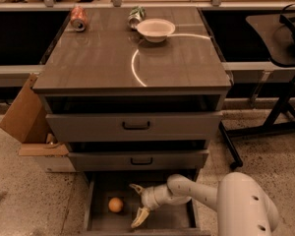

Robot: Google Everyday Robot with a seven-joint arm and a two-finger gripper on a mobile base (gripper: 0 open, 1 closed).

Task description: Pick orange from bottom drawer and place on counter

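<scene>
The orange (116,204) lies on the floor of the open bottom drawer (100,220), left of its middle. My gripper (137,205) is down inside the drawer, just right of the orange and apart from it. It is open, with one yellowish fingertip (135,187) above and the other lower at the front. The white arm reaches in from the lower right. The counter (113,58) is the glossy grey-brown top with a curved white reflection.
On the counter's far edge stand a white bowl (156,29), a red soda can (78,18) on its side and a green can (135,16). Two upper drawers (132,127) stand slightly open. A cardboard box (24,114) is left; a black stand (265,127) is right.
</scene>
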